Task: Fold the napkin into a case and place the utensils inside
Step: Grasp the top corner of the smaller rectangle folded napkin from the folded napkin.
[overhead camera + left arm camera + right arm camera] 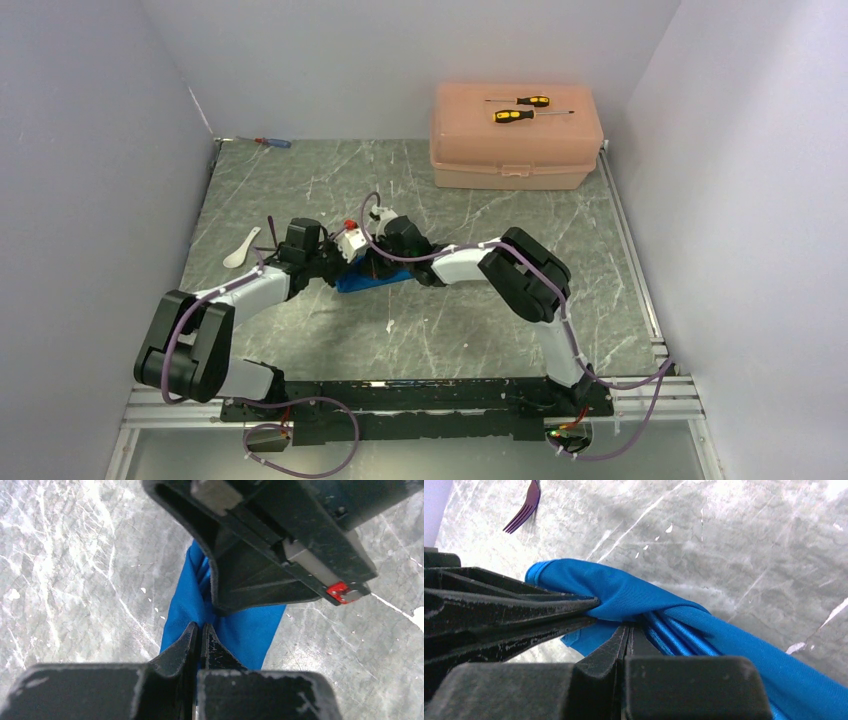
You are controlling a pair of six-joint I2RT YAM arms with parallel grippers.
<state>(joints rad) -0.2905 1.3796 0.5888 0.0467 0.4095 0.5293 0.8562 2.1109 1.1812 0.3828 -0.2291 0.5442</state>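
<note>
The bright blue napkin lies bunched on the grey marble table, between both grippers. My left gripper is shut and pinches the cloth at its near edge. My right gripper is shut on gathered folds of the napkin. The two grippers meet tip to tip over the cloth; the left gripper's fingers show in the right wrist view. The white spoon lies left of the left gripper. The purple fork lies on the table beyond the napkin, also thinly seen in the top view.
A peach plastic box stands at the back right with two yellow-and-black screwdrivers on its lid. A small blue-and-red screwdriver lies at the back left corner. White walls close in the table on three sides.
</note>
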